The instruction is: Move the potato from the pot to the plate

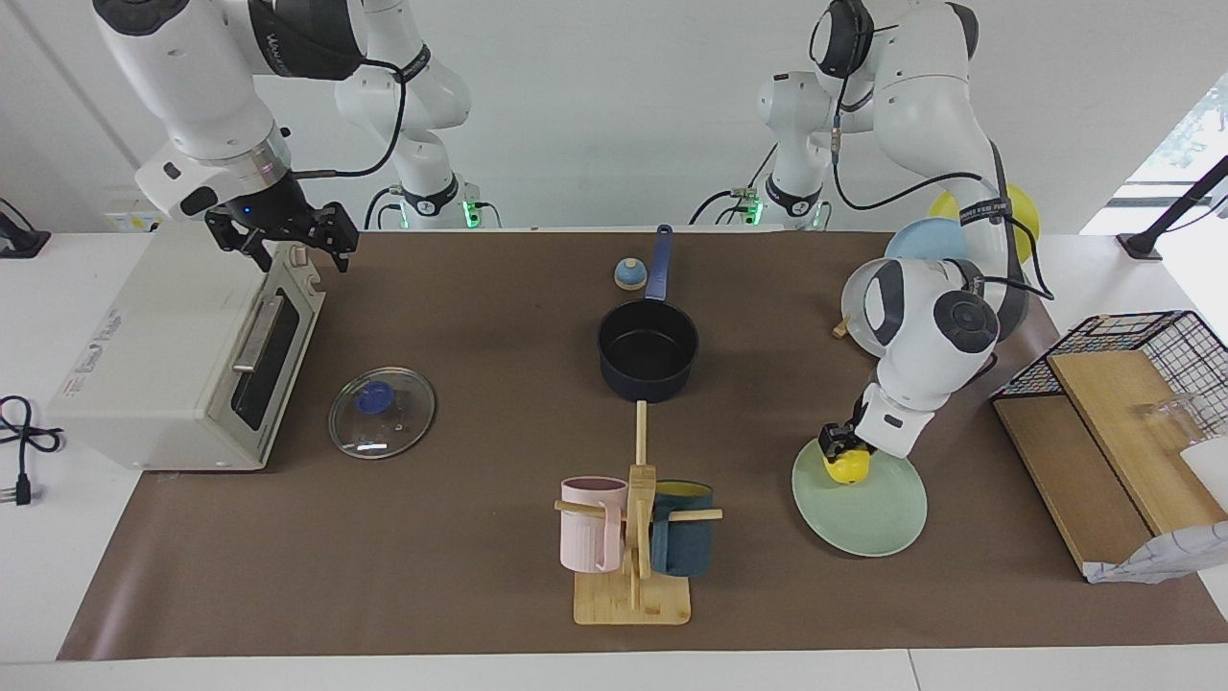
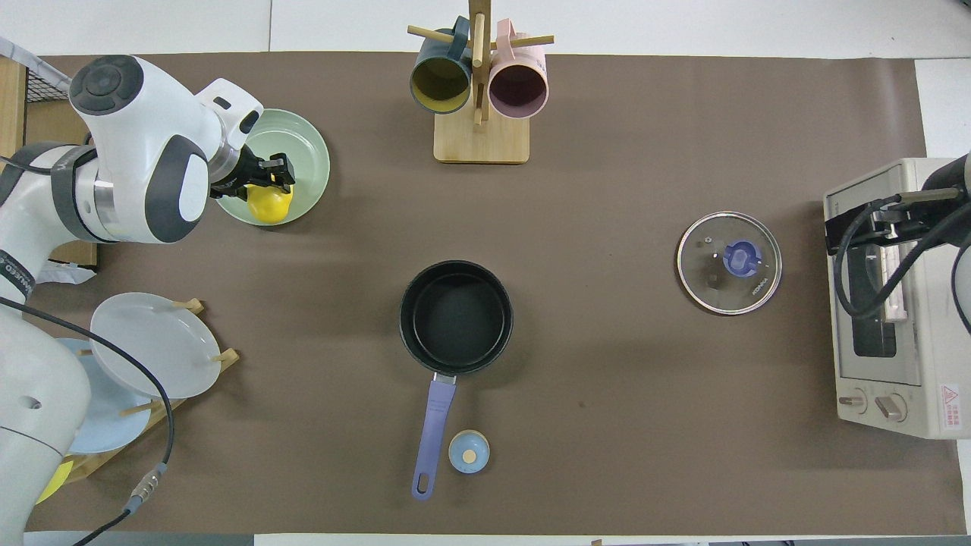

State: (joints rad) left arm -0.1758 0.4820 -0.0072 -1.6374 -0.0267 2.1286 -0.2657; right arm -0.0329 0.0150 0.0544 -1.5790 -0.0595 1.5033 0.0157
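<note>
The yellow potato [image 1: 846,467] [image 2: 269,205] is at the rim of the mint-green plate [image 1: 868,518] [image 2: 307,148], on the side nearer the robots and toward the left arm's end. My left gripper [image 1: 840,449] [image 2: 271,176] reaches down onto it, its fingers closed around the potato's top. The navy pot [image 1: 649,347] [image 2: 456,317] stands mid-table with nothing in it, its handle pointing toward the robots. My right gripper [image 1: 288,240] waits open above the toaster oven [image 1: 163,355].
A glass lid [image 1: 382,413] [image 2: 729,262] lies beside the toaster oven. A mug tree [image 1: 633,537] [image 2: 479,91] stands farther from the robots than the pot. A small blue knob [image 1: 628,274] lies by the pot handle. A rack of upright plates [image 2: 144,345] and a wire basket [image 1: 1142,365] are at the left arm's end.
</note>
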